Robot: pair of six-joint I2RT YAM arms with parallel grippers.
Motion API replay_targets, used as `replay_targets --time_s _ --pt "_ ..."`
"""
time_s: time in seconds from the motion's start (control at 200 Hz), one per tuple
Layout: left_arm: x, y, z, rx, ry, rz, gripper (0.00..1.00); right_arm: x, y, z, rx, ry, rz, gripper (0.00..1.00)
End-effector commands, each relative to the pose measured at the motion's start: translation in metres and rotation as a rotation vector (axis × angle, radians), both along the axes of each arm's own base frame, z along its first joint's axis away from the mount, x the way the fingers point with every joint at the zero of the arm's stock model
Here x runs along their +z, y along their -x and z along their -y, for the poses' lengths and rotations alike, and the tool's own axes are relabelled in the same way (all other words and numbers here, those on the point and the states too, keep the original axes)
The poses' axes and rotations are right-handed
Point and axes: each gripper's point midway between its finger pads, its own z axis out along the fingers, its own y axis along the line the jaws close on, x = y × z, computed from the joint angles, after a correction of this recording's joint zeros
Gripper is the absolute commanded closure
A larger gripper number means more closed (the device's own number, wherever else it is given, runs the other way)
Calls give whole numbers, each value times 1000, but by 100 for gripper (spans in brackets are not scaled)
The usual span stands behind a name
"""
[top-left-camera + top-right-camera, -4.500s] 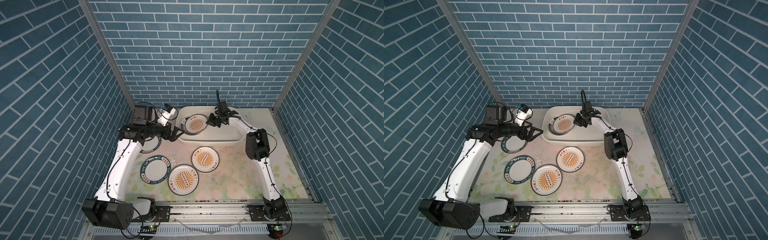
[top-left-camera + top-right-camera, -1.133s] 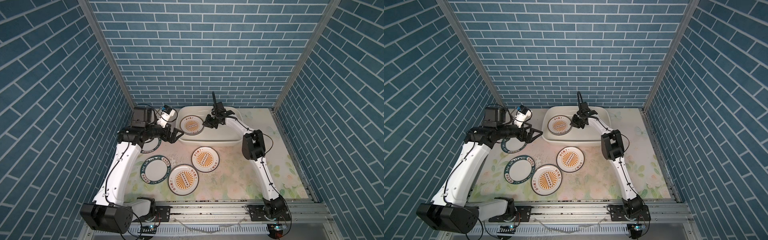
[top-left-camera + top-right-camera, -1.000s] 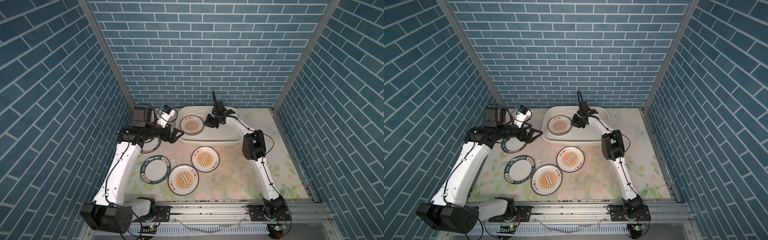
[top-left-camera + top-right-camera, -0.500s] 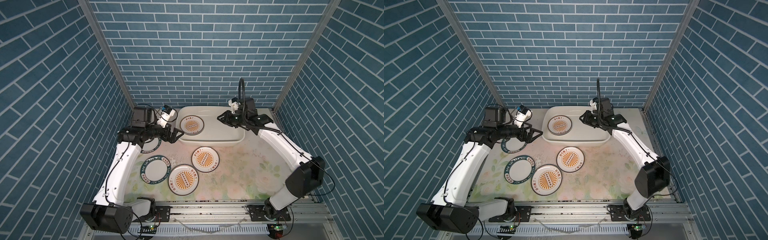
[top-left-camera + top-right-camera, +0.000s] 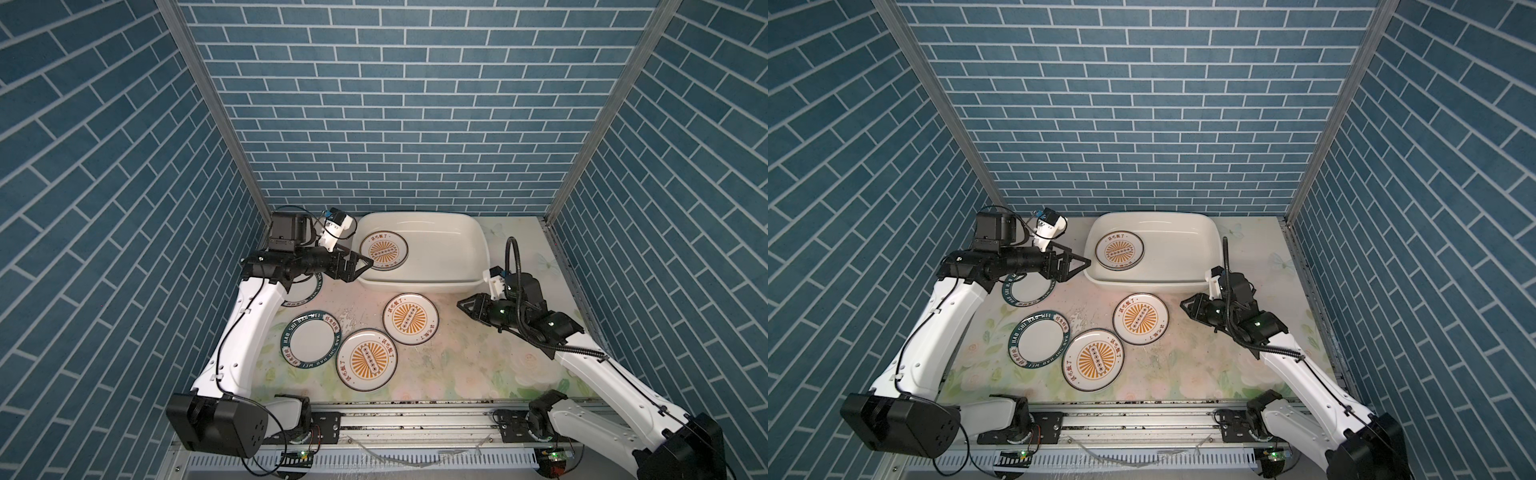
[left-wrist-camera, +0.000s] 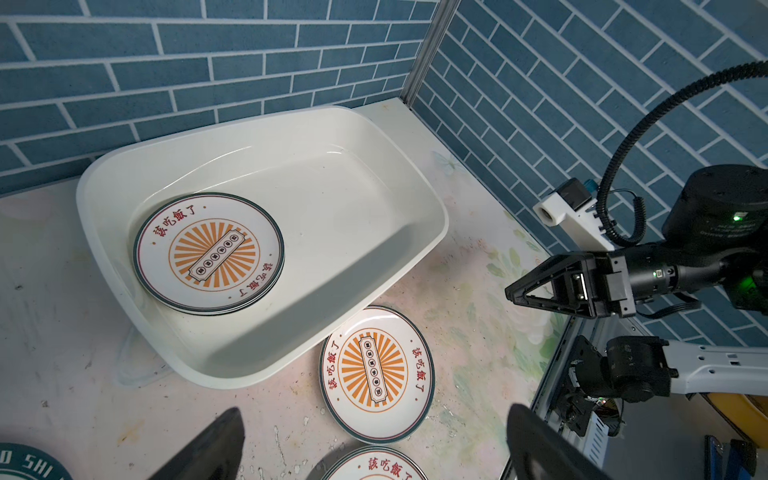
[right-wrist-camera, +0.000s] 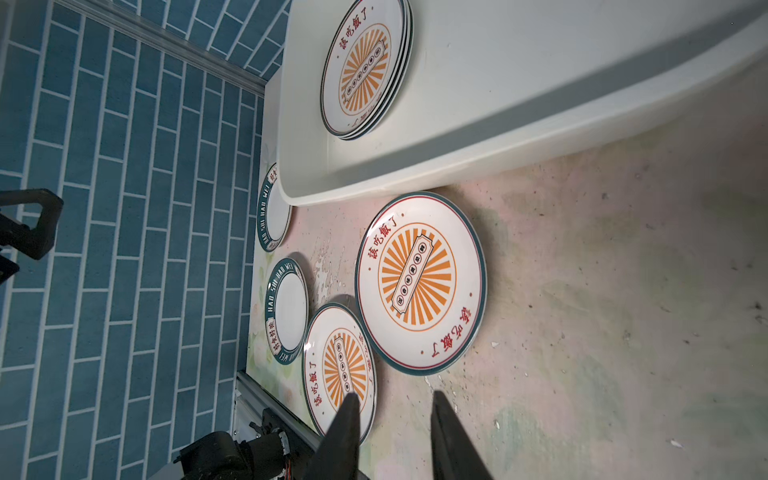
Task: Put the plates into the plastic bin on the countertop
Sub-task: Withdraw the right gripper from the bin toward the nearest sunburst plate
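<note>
The plastic bin (image 5: 449, 253), a glossy white rounded tub, sits at the back of the floral surface (image 5: 478, 365). Inside it, at its left end, lies a flat stack of plates (image 5: 383, 250). The top one is white with an orange sunburst centre, and the right wrist view shows about three rims. Four plates lie flat on the surface. A sunburst plate (image 5: 410, 318) is just in front of the bin, and a second sunburst plate (image 5: 367, 359) is nearer the front, its rim meeting the first's. A teal-banded plate (image 5: 311, 340) lies beside that one on the left. A second teal-banded plate (image 5: 1027, 291) lies behind it, partly hidden.
</note>
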Motion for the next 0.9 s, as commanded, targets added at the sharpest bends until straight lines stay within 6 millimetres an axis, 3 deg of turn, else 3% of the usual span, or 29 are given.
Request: replay_targets --time_s 0.0,0.33,0.89 --pt "-3 1 3 -1 26 -16 0 -7 7 -7 -3 -77 -17 70" --pt "-7 9 4 3 54 -8 0 -69 26 -15 -8 -95 -68 66" --pt "-6 20 4 0 67 -3 1 -115 11 -45 0 -77 -83 60"
